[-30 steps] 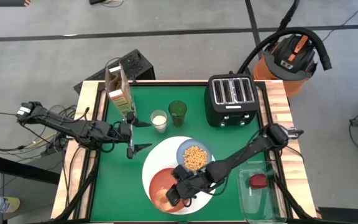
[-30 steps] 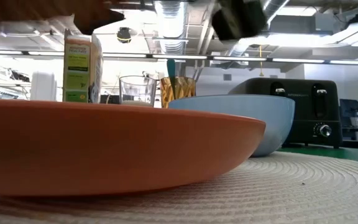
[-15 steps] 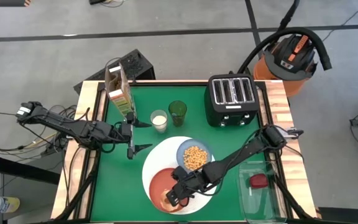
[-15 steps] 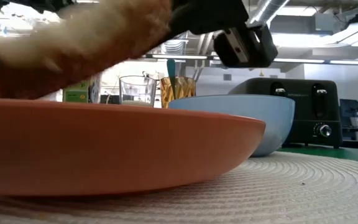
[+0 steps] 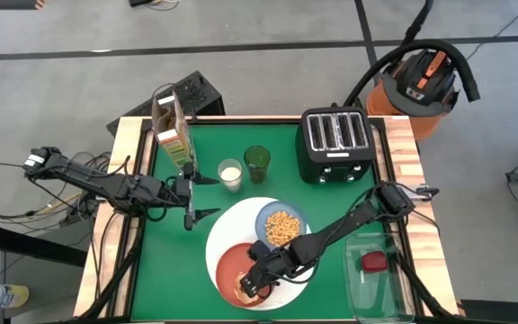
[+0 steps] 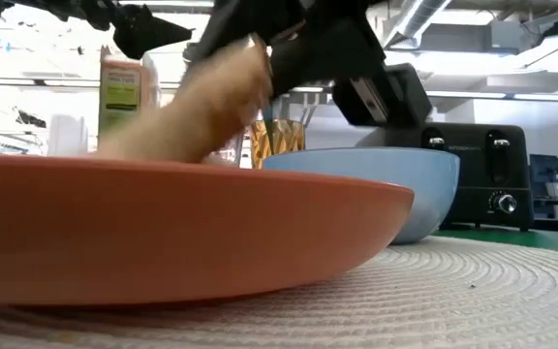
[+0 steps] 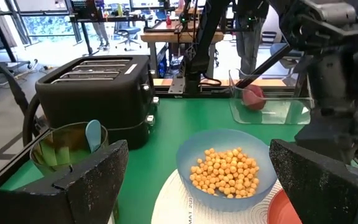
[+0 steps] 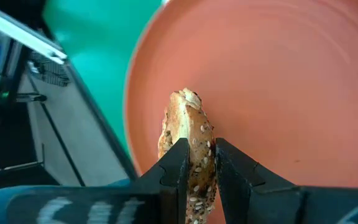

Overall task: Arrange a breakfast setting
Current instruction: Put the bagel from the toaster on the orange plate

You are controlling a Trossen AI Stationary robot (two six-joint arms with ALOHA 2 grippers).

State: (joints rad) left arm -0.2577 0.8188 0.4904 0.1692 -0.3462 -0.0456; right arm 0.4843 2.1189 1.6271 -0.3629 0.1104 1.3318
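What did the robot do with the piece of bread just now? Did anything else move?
The right gripper, shut on the seeded bread slice, came down and brought it to the orange-red plate; the low view shows its lower end inside the rim. The left gripper, bowl and toaster stayed put.

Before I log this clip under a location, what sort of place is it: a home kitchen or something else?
Probably a robotics lab or workshop, not a kitchen. The green table stands on a bare grey floor beside an orange shop vacuum, and the left wrist view shows workbenches and office chairs behind the black toaster.
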